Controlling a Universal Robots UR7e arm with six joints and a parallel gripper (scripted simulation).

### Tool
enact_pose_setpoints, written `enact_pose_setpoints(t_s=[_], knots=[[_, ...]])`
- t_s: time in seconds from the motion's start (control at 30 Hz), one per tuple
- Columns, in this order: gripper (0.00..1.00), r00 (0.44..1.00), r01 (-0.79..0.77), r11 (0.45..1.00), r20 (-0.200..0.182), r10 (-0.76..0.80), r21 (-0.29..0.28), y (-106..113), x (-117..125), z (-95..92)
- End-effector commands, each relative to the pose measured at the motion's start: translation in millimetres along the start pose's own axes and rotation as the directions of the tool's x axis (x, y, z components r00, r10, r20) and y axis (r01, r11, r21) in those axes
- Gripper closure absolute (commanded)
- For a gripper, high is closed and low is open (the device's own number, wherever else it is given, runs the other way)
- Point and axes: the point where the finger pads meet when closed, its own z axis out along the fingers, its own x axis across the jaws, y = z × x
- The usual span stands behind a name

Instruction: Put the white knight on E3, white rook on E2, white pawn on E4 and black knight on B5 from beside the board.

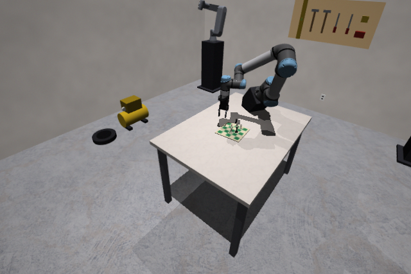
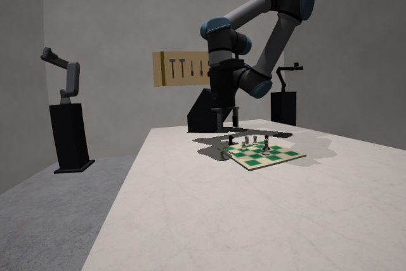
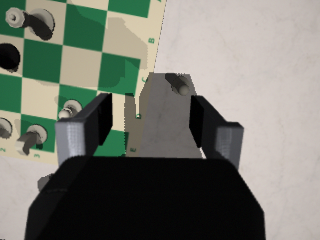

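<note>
The green and cream chessboard (image 1: 232, 131) lies on the white table; it also shows in the exterior view (image 2: 264, 155) and at the upper left of the wrist view (image 3: 75, 65). My gripper (image 3: 151, 110) is open and empty. It hangs above the table just off the board's lettered edge (image 2: 226, 124). A small light piece stands on the table between and a little beyond my fingers (image 2: 231, 139). On the board stand a tall black piece (image 2: 266, 145) and several white pieces (image 2: 244, 145) (image 3: 71, 107). Another small piece (image 3: 45, 181) beside the board is half hidden by my gripper body.
The arm's black base (image 2: 200, 113) stands on the table behind the board. Another arm on a black pedestal (image 2: 66, 130) stands on the floor to the left. A yellow motor (image 1: 132, 111) and a tyre (image 1: 103, 136) lie on the floor.
</note>
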Motion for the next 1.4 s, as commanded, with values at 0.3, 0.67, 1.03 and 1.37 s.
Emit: enact_pose_setpoints(t_s=[0.3, 0.67, 1.03, 1.37], knots=[[0.0, 0.977, -0.213, 0.977, -0.006, 0.213, -0.001, -0.7, 27.2, 5.5], [0.32, 0.976, -0.219, 0.976, -0.006, 0.219, -0.001, -0.6, 28.0, 5.7], [0.32, 0.976, -0.219, 0.976, -0.006, 0.219, -0.001, -0.6, 28.0, 5.7], [0.32, 0.976, -0.219, 0.976, -0.006, 0.219, -0.001, -0.6, 28.0, 5.7]])
